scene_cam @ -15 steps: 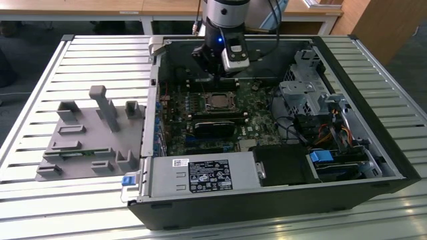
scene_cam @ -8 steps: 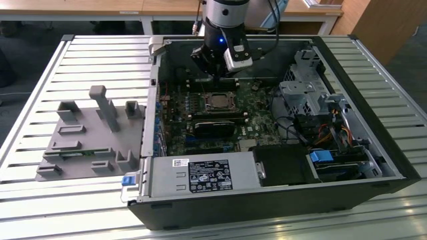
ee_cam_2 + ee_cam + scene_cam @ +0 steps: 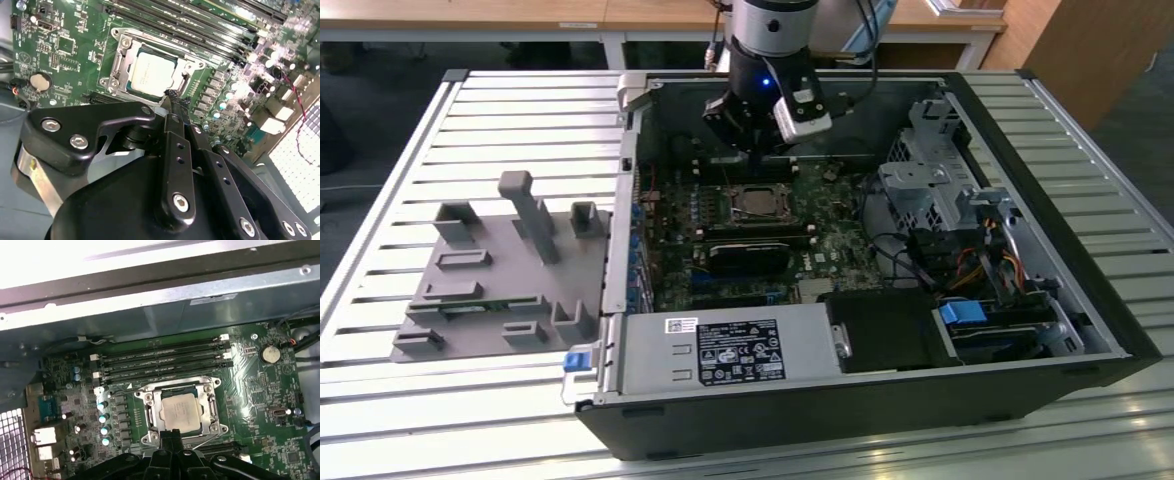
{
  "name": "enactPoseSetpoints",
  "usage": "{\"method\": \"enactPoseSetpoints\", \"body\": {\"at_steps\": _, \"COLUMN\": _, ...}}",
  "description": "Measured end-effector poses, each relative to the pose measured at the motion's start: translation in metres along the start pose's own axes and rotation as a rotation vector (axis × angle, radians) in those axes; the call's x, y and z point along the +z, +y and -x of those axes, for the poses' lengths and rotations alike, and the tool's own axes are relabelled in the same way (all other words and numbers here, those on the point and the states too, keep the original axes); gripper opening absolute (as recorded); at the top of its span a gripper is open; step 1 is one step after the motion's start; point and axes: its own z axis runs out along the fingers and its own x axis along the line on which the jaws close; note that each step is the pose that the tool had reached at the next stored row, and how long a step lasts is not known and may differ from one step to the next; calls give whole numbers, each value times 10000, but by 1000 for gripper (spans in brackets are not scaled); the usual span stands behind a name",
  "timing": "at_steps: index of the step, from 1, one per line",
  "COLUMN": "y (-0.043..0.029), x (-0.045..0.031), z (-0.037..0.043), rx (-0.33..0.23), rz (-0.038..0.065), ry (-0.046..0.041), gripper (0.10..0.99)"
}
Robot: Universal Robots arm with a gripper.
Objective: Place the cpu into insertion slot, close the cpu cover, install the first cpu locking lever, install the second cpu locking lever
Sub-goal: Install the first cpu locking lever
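The cpu (image 3: 150,72), a silver-grey square chip, lies flat in the insertion slot on the green board, also visible in the first wrist view (image 3: 178,411) and the exterior view (image 3: 754,203). The cpu cover (image 3: 118,64), a silvery frame, lies down around the chip (image 3: 150,410); the slot beneath is mostly covered. My gripper (image 3: 172,102) hangs just beside the socket's edge, its black fingers shut together with nothing between them (image 3: 172,434). A thin metal lever (image 3: 202,441) runs along the socket side nearest the fingertips. In the exterior view the gripper (image 3: 754,152) sits just behind the socket.
Long black memory slots (image 3: 160,362) run behind the socket. A black heatsink block (image 3: 747,255) sits in front of it. The open computer case (image 3: 854,400) has drive cages and cables on the exterior view's right. A grey fixture tray (image 3: 494,270) rests on the slatted table.
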Motion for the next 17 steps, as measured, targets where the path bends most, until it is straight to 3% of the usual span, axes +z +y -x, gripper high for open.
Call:
{"method": "enactPoseSetpoints", "body": {"at_steps": 14, "y": -1, "x": 11, "z": 0, "rx": -2502, "rz": -53, "ry": -5, "gripper": 106}}
{"method": "enactPoseSetpoints", "body": {"at_steps": 17, "y": -4, "x": 18, "z": -14, "rx": -2690, "rz": -48, "ry": -84, "gripper": 106}}
